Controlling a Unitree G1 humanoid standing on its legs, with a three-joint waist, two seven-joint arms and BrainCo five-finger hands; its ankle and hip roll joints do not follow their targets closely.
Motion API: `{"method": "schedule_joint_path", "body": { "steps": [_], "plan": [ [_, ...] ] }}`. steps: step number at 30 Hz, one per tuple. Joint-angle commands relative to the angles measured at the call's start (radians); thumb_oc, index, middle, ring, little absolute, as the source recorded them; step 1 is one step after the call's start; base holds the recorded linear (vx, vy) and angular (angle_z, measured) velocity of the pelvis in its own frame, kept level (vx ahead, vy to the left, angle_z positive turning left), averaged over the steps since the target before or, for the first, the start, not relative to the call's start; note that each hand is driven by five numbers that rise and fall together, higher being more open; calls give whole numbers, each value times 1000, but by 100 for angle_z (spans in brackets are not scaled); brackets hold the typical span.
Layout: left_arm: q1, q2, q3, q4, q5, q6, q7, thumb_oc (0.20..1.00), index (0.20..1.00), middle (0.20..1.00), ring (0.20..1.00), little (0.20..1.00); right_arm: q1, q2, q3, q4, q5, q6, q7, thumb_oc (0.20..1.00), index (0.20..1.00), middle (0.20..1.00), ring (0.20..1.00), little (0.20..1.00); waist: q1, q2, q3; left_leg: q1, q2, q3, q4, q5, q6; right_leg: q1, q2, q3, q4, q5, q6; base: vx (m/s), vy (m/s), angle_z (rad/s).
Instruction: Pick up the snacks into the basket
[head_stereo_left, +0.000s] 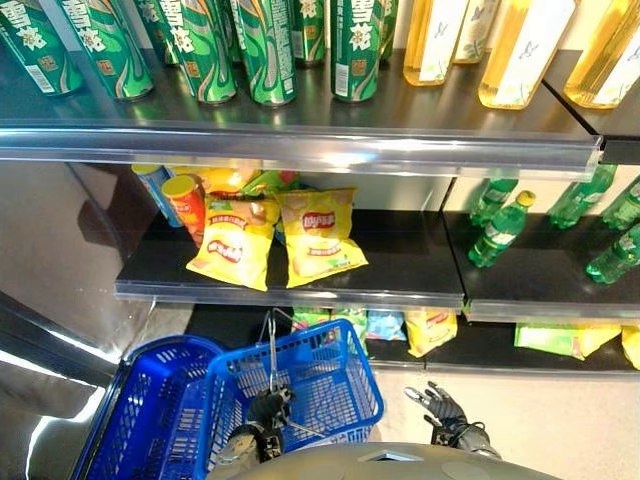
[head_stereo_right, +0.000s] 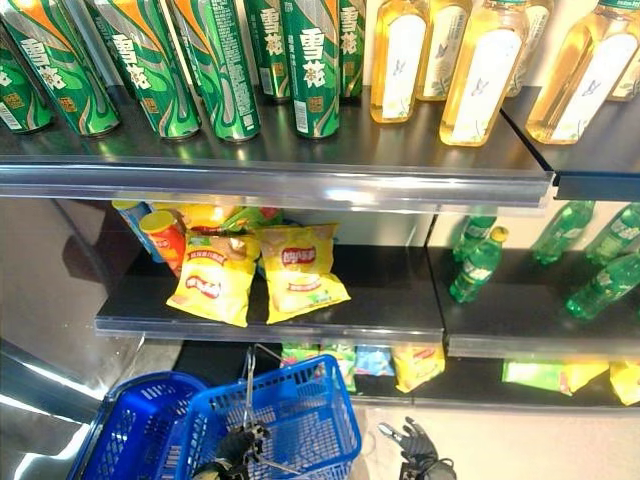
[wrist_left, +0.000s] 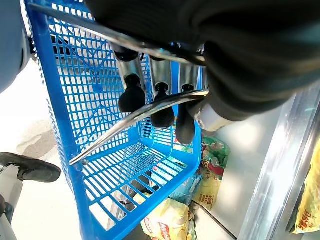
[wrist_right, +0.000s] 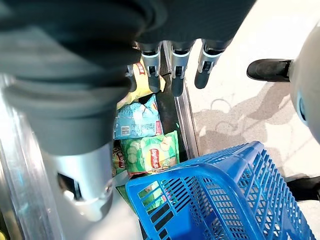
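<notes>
Currently we hold the blue basket by its wire handle, left robot hand curled around it | right robot hand hangs spread and empty | basket looks empty | yellow snack bags lie on the middle shelf, above the basket | picking seems not yet begun.

You will find white characters printed large on the green cans along the top shelf. The yellow bottles beside them carry white labels with small print too fine to read. The yellow snack bags on the middle shelf bear a red logo.
</notes>
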Motion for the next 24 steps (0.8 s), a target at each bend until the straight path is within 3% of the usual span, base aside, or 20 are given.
{"method": "schedule_joint_path", "body": {
  "steps": [1,6,8,13,15,22,23,24],
  "plan": [
    [-50,33,57,-86,18,-76,11,200,200,200,200,200,-65,16,21,0,-14,-34,-3,1000,1000,1000,1000,1000,11,-42,1,-12,-67,-7,-1,-27,47,26,15,2,5,-4,15,0,0,0],
    [-49,36,62,-93,23,-76,10,200,200,200,200,200,-62,16,18,0,-12,-34,-1,1000,1000,1000,1000,1000,10,-41,2,-9,-68,-6,-1,-29,46,31,12,-8,5,-2,18,0,0,0],
    [-53,52,69,-127,24,-76,17,200,200,200,200,200,-64,12,10,-25,-2,-38,-2,1000,1000,1000,1000,1000,10,-40,28,-12,-66,-5,14,-21,52,5,0,-11,83,-19,12,-80,10,0],
    [-77,89,66,-236,-7,-78,21,200,200,200,200,200,-79,-4,8,-121,14,-44,-5,1000,1000,1000,1000,1000,9,-44,112,-156,-35,-11,234,-82,51,-105,-45,-31,257,-85,-4,-179,-1,11],
    [-85,103,59,-278,-24,-82,20,200,200,200,200,200,-82,-20,14,-196,-10,-50,-13,1000,1000,1000,1000,1000,1,-41,144,-255,5,-16,352,-121,51,-191,-74,-52,382,-127,-10,-175,-5,24],
    [-96,119,74,-353,-35,-91,45,200,200,200,200,200,-84,-64,33,-392,-70,-64,-24,1000,1000,1000,1000,1000,-16,-30,179,-470,68,-17,611,-206,68,-405,-106,-35,632,-223,-33,-138,-22,8],
    [-97,117,80,-371,-55,-91,53,200,200,200,200,200,-88,-77,36,-434,-89,-69,-32,1000,1000,1000,1000,1000,-16,-27,189,-522,90,-24,700,-257,57,-465,-113,-20,722,-275,-28,-118,-16,-4],
    [-99,118,80,-372,-55,-91,53,200,200,200,200,200,-89,-77,35,-435,-90,-69,-32,1000,1000,1000,1000,1000,-17,-28,184,-533,87,-17,688,-232,68,-473,-114,-30,708,-255,-41,-84,-21,-8]
  ]
}}
